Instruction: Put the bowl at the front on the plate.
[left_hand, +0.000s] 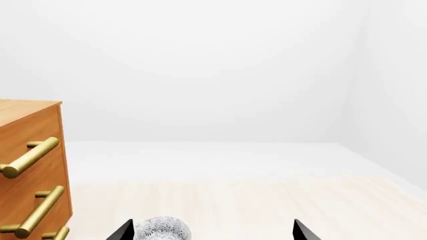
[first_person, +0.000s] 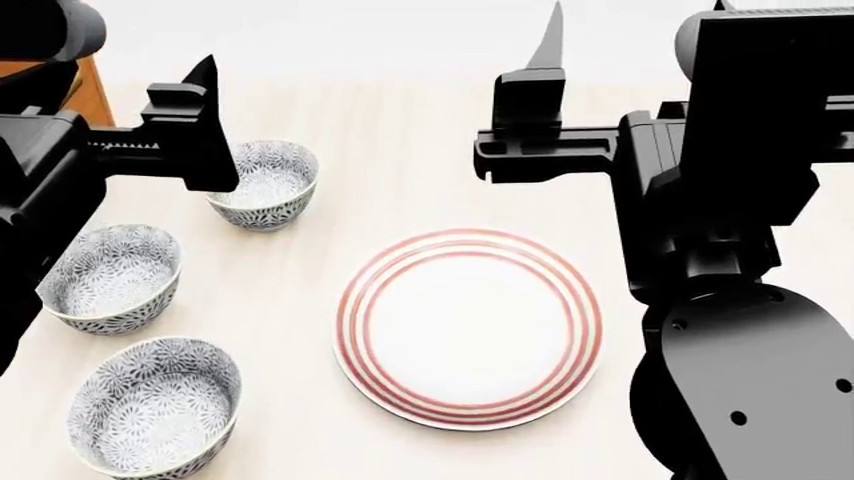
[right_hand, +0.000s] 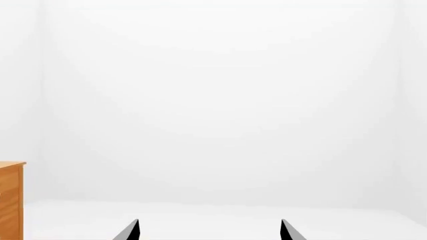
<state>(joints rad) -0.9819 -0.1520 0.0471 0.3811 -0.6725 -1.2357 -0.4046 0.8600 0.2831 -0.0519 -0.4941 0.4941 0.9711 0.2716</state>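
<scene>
Three small round ceramic bowls with a dense grey-blue flower pattern lined up along the left side of the pale wooden table in the head view. Front one, nearest the robot, sitting upright and untouched near the bottom left, its lower rim nearly clipped by the frame edge. Middle one just behind it, partly tucked against the black left arm; far one half hidden behind the left gripper. Large round white plate with thin red rings lying flat to the right of the bowls, well apart from the front bowl, nothing on it. Right gripper raised above the table beyond the plate. Both wrist views only catching two black fingertips at the frame edge, set wide apart with nothing held between them, so both spread and empty. Left wrist view also showing a sliver of patterned bowl by one fingertip, mostly cut off, plus an orange wooden drawer cabinet with brass handles, itself cropped. Right wrist view mostly blank white wall, fingertips barely poking in.
</scene>
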